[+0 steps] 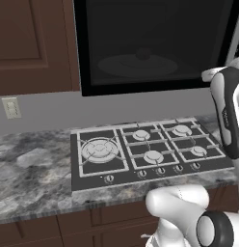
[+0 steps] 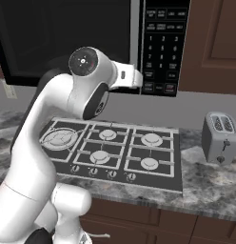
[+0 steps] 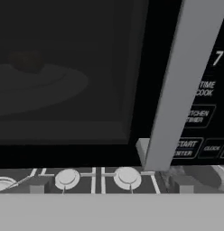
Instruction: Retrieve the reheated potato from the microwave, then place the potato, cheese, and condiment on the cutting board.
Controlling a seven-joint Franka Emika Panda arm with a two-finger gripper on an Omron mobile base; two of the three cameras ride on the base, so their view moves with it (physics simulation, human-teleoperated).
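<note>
Flat, even rendered light with soft shadows; the microwave (image 1: 155,43) interior stays dim and murky.

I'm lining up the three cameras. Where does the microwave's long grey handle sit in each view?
Left base view: handle, at the top right edge.
Right base view: handle, upright at top centre, left of the button panel.
Hand view: handle, slanted bar right of centre.
Shared landmark: the stove below.

Dark wood cabinets (image 1: 30,43), grey wall (image 1: 44,108), marbled counter (image 1: 30,169).
</note>
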